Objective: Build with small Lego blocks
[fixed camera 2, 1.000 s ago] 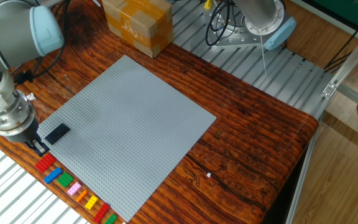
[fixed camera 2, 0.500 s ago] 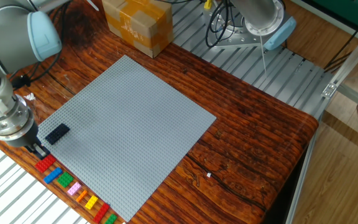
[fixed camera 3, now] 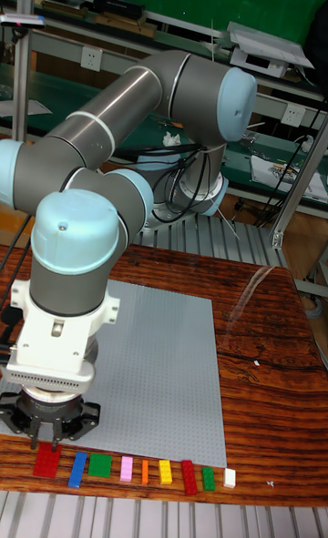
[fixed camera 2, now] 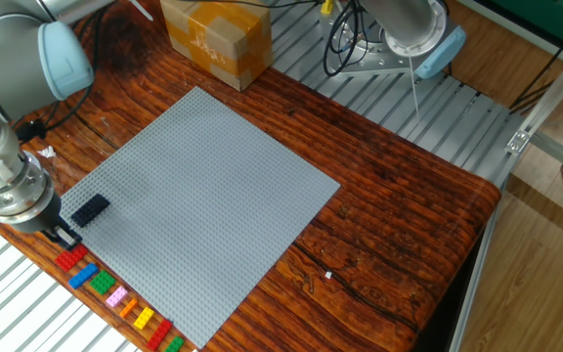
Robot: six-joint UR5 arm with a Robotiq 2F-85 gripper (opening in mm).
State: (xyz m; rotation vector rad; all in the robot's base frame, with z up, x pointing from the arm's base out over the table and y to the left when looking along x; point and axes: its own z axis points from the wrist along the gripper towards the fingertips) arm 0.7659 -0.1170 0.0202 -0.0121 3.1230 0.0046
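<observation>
The tool [fixed camera 2: 62, 233] hangs low over the front left corner of the grey baseplate [fixed camera 2: 203, 196], just beside the black brick [fixed camera 2: 90, 209] seated on the plate. Its fingers are parted. The remaining bricks lie in a row on the wooden surface [fixed camera 2: 399, 225] along the plate's near edge: red brick [fixed camera 3: 47, 459], blue brick [fixed camera 3: 78, 469], green brick [fixed camera 3: 100, 466], then pink, orange, yellow, red, green and white. A cardboard box [fixed camera 2: 215, 37] stands beyond the plate.

Wooden table [fixed camera 2: 399, 196]: baseplate [fixed camera 2: 203, 186], box [fixed camera 2: 218, 39], blocks [fixed camera 2: 115, 293].
</observation>
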